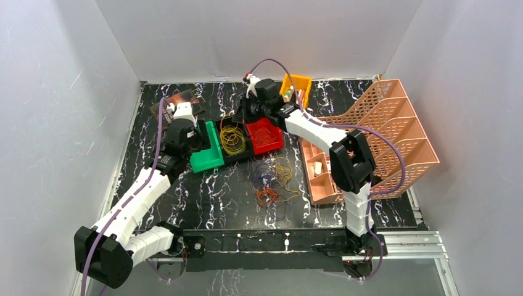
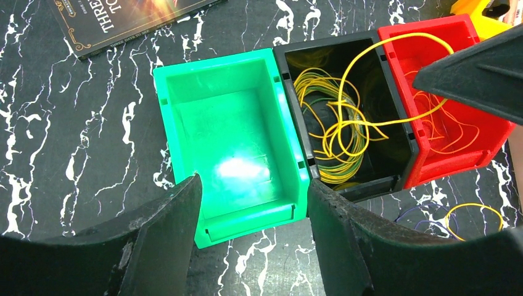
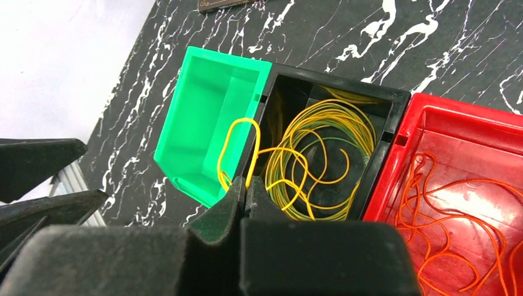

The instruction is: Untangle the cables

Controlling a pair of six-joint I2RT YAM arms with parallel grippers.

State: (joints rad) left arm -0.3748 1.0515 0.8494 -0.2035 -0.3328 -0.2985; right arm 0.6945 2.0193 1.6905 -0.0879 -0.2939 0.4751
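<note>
A loose tangle of orange, yellow and dark purple cables (image 1: 275,181) lies on the marble table in front of three small bins. The black middle bin (image 2: 290,68) holds a coil of yellow cables (image 2: 338,126). The red bin (image 3: 456,126) holds orange cables (image 3: 459,206). My right gripper (image 3: 247,183) hangs over the black bin's back edge, shut on a yellow cable loop (image 3: 237,143) that trails down to the coil. My left gripper (image 2: 253,185) stands open and empty above the left side of the green bin (image 2: 234,123), which has nothing in it.
A pink tiered file rack (image 1: 382,132) fills the right side, with an orange bin (image 1: 298,86) behind my right arm. A book (image 2: 117,18) lies at the back left. White walls close in the table.
</note>
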